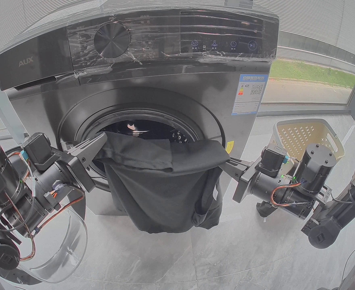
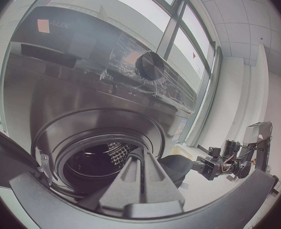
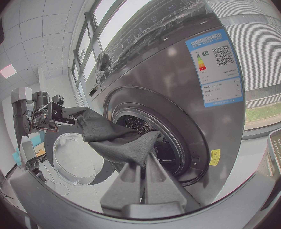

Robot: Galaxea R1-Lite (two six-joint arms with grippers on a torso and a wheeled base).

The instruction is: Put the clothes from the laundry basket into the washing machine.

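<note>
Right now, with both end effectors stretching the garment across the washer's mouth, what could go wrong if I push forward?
1. Most of the black fabric garment hangs below the round drum opening; pushed straight in, it could bunch against the grey washing machine's front panel.
2. The right end effector grips outside the opening's rim, the left end effector at its edge; driving forward might hit metal.
3. Released here, the garment would likely drop to the pale tiled floor.
</note>
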